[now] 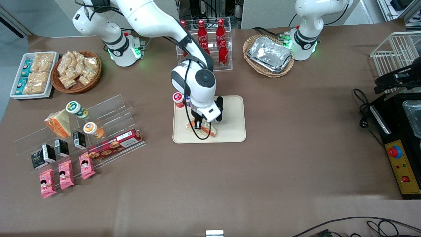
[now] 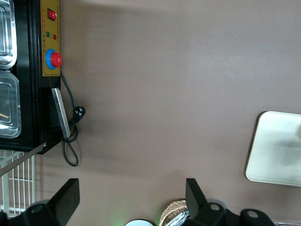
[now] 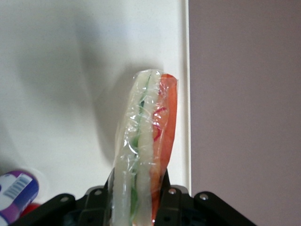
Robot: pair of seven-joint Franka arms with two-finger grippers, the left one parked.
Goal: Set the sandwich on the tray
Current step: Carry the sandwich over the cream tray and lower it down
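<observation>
The sandwich (image 3: 146,136), a thin wedge in clear wrap with white bread and green and orange-red stripes, stands on edge between my gripper's fingers (image 3: 165,195). My gripper (image 3: 136,200) is shut on it. In the front view the gripper (image 1: 200,125) is low over the beige tray (image 1: 230,130), at the part of it nearest the front camera, with the sandwich (image 1: 208,129) sticking out beneath it. The sandwich hangs just inside the tray's rim (image 3: 184,94). Whether it touches the tray floor I cannot tell. The tray's corner (image 2: 277,150) also shows in the left wrist view.
A small red-capped bottle (image 1: 178,99) stands on the tray's edge, farther from the front camera than the gripper. A rack of cola bottles (image 1: 210,36) and a basket of foil trays (image 1: 269,54) lie farther back. An acrylic shelf with a thicker sandwich wedge (image 1: 59,123) and snacks stands toward the working arm's end.
</observation>
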